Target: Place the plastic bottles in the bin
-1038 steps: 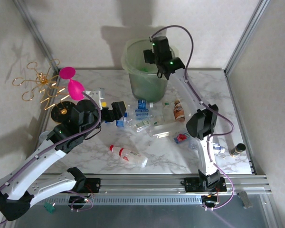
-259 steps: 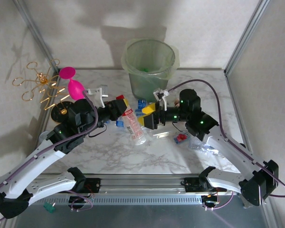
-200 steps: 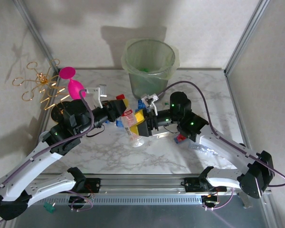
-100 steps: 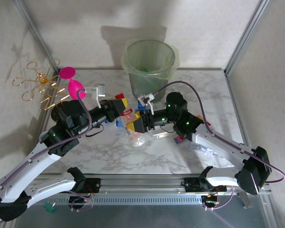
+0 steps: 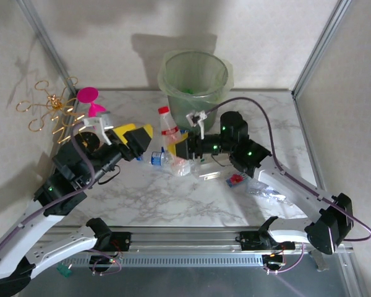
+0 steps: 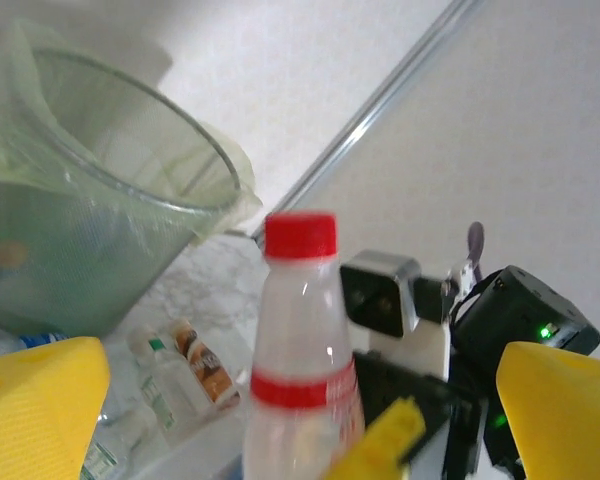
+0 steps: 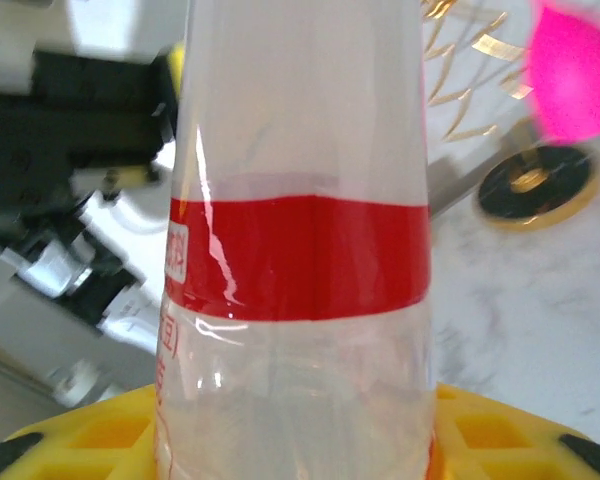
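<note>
A clear plastic bottle (image 5: 170, 143) with a red cap and red label band stands upright above the table, and my right gripper (image 5: 180, 150) is shut on its lower body. The right wrist view shows that bottle (image 7: 300, 270) up close, with the yellow pads (image 7: 525, 435) pressed on either side near its base. My left gripper (image 5: 136, 133) is open just left of the bottle and apart from it. From the left wrist, the bottle (image 6: 300, 360) sits between the wide-spread yellow fingers (image 6: 35, 405). The pale-green bin (image 5: 195, 83) stands behind, and its rim (image 6: 130, 115) is at upper left.
More bottles lie on the marble: a blue-labelled one (image 5: 157, 159), a clear one (image 5: 205, 168), a red-labelled one (image 5: 235, 180) and a crumpled one (image 5: 267, 189). A pink ornament (image 5: 88, 96) with gold wire (image 5: 46, 112) stands at the back left. Metal frame posts edge the table.
My left gripper has let go of the bottle and drawn back to the left. The right gripper has closed on the bottle, which has swung from slanted to upright.
</note>
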Available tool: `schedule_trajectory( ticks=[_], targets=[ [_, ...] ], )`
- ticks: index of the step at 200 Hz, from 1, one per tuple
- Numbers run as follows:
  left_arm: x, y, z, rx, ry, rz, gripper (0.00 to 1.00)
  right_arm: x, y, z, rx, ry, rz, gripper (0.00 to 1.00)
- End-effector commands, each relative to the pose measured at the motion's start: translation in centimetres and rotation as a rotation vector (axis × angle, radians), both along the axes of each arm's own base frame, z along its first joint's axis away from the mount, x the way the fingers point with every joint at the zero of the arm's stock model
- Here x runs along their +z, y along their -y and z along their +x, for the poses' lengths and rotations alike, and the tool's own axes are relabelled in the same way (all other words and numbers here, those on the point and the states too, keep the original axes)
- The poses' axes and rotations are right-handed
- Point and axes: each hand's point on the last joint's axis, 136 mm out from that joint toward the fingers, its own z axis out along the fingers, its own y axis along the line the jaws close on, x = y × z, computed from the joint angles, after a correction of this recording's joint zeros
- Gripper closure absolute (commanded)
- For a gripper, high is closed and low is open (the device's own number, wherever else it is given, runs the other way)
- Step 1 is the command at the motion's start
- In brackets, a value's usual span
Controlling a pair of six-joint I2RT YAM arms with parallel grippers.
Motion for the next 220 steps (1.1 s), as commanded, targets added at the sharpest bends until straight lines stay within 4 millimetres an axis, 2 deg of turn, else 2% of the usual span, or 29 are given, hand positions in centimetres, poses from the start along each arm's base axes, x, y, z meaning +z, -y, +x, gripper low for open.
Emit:
schedule_trajectory(
  ticks=[1,13,36,49,73,100,115,132,150,178,220],
  targets=[
    [0.6,-1.3,0.3,0.068,0.022,0.034,0.01,2.9,2.6,7.0,-0.304,0.116,-0.027,0.56],
    [0.1,-1.0,0.5,0.062,0.005,0.048,0.01,3.7,4.1,10.6,-0.445,0.14,-0.053,0.56],
    [-0.9,-0.2,0.9,0.042,-0.023,0.073,0.02,5.6,6.2,16.1,-0.643,0.22,-0.078,0.55],
    [-1.1,-0.1,1.0,0.04,-0.029,0.083,0.01,6.6,6.9,18.8,-0.704,0.258,-0.071,0.55],
    [-1.5,0.1,1.3,0.039,-0.041,0.116,0.01,7.3,7.7,24.3,-0.81,0.299,-0.107,0.55],
    [-2.0,0.4,1.5,0.036,-0.051,0.142,0.01,6.6,7.3,29.2,-0.864,0.313,-0.169,0.55],
    [-2.3,0.5,1.7,0.039,-0.056,0.149,0.01,4.9,6.8,31.6,-0.878,0.305,-0.229,0.56],
    [-2.7,0.5,1.9,0.046,-0.06,0.156,0.01,3.7,6.2,33.4,-0.883,0.293,-0.27,0.56],
    [-3.1,0.5,2.1,0.053,-0.064,0.163,0.01,1.2,5.8,34.9,-0.892,0.252,-0.324,0.56],
    [-3.7,0.7,2.4,0.053,-0.074,0.171,0.01,-1.6,5.5,35.7,-0.887,0.2,-0.382,0.55],
    [-4.6,1.0,2.6,0.05,-0.083,0.184,0.01,-6.1,6.1,36.8,-0.913,0.147,-0.509,0.53]
  ],
)
